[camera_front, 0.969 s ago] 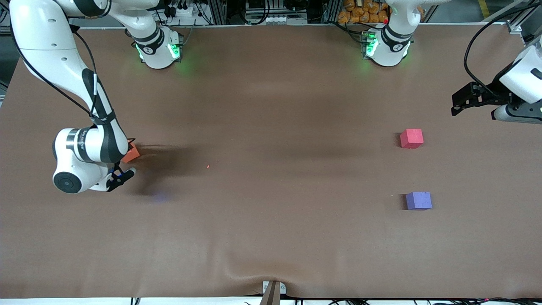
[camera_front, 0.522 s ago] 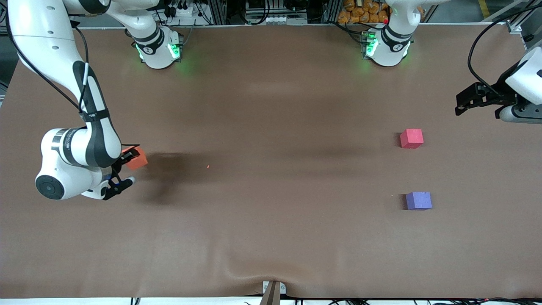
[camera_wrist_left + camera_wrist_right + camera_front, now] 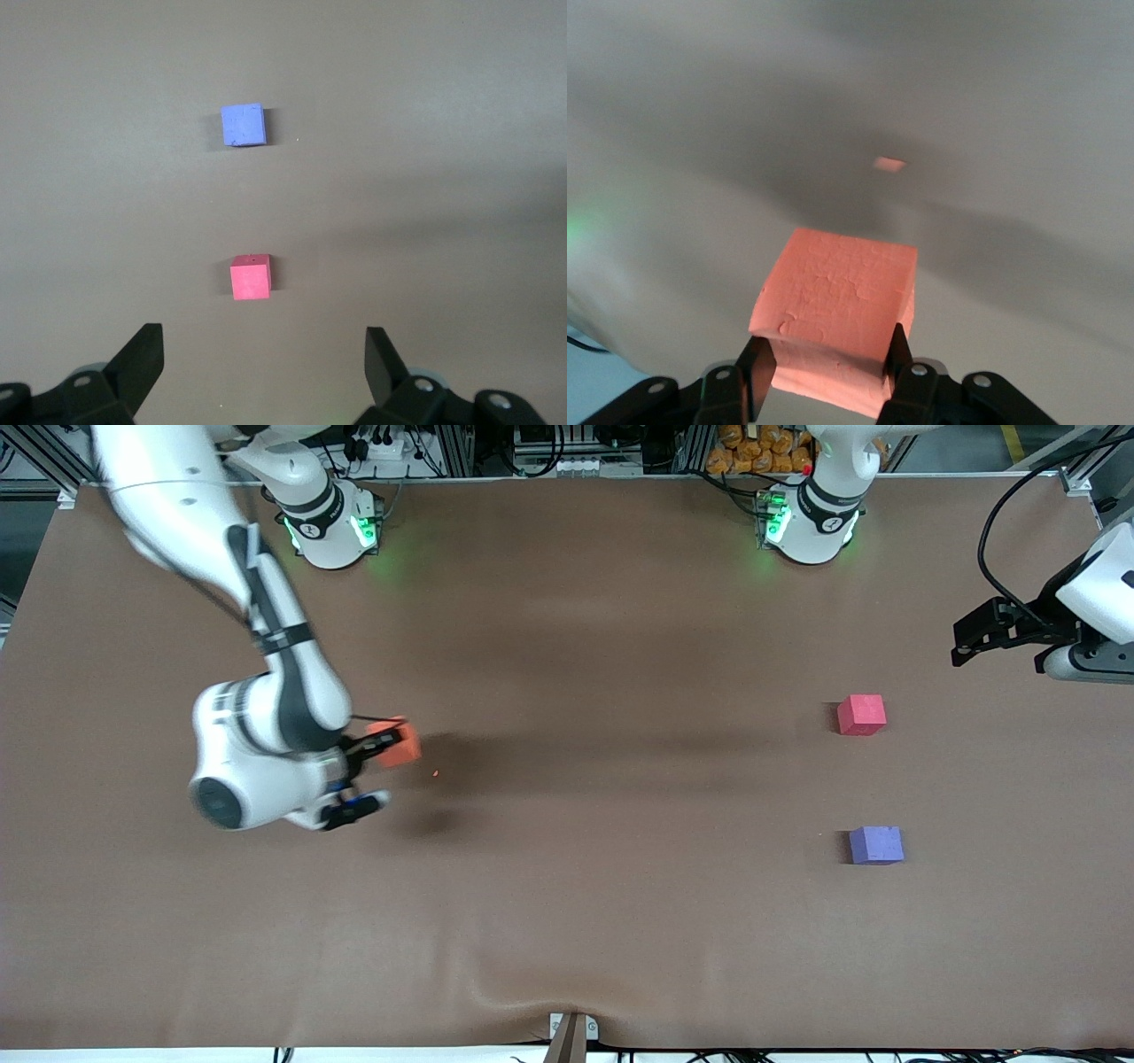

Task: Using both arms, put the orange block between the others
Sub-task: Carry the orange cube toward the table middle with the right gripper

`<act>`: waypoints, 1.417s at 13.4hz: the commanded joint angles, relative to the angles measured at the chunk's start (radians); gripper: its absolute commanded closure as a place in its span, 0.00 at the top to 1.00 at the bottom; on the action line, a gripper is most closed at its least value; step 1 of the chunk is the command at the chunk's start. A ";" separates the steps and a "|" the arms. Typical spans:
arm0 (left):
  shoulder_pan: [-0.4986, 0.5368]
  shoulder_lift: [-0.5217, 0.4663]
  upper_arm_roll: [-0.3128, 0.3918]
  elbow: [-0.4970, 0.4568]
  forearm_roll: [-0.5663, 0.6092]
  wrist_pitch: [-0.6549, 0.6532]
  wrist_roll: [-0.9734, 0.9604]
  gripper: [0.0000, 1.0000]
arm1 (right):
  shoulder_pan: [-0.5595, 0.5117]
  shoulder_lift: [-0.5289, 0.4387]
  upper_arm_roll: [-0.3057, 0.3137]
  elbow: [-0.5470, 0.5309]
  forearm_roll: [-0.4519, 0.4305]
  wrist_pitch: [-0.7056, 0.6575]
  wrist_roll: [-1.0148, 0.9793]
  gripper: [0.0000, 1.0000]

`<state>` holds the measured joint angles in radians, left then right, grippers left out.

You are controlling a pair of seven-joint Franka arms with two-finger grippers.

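Note:
My right gripper (image 3: 376,747) is shut on the orange block (image 3: 396,742), held above the table toward the right arm's end; in the right wrist view the orange block (image 3: 837,305) sits clamped between both black fingers (image 3: 760,369). The pinkish-red cube (image 3: 861,715) and the purple-blue cube (image 3: 876,845) rest on the table toward the left arm's end, the purple-blue one nearer the front camera, with a gap between them. My left gripper (image 3: 970,638) waits in the air, open and empty, by the table's edge at that end. Its wrist view shows the pinkish-red cube (image 3: 251,277) and the purple-blue cube (image 3: 243,125).
A brown mat (image 3: 567,868) covers the table, with a wrinkle at its front edge near a small bracket (image 3: 571,1032). A tiny orange crumb (image 3: 436,773) lies on the mat near the held block. The arm bases (image 3: 332,527) glow green along the edge where the robots stand.
My right arm has lifted the orange block off the table and carried it toward the table's middle. The left gripper drew back slightly early on, then stayed still.

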<state>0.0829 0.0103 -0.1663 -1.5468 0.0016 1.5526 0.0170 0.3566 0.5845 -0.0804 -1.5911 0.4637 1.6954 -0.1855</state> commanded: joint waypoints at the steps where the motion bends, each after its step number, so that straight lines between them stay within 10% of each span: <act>1: 0.006 0.007 -0.007 0.017 0.006 -0.016 0.001 1.00 | 0.112 0.006 -0.013 0.011 0.111 0.085 0.173 0.56; 10: 0.001 0.007 -0.009 0.019 0.006 -0.016 -0.003 1.00 | 0.468 0.110 -0.016 0.014 0.456 0.510 0.563 0.59; 15: 0.001 0.007 -0.009 0.020 0.006 -0.016 -0.003 1.00 | 0.532 0.149 -0.016 0.022 0.504 0.626 0.574 0.67; 19: -0.002 0.005 -0.018 0.028 -0.008 -0.017 -0.011 1.00 | 0.522 0.146 -0.016 0.022 0.504 0.624 0.574 1.00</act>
<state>0.0808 0.0104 -0.1699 -1.5455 0.0016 1.5526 0.0170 0.8827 0.7233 -0.0909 -1.5883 0.9395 2.3239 0.3845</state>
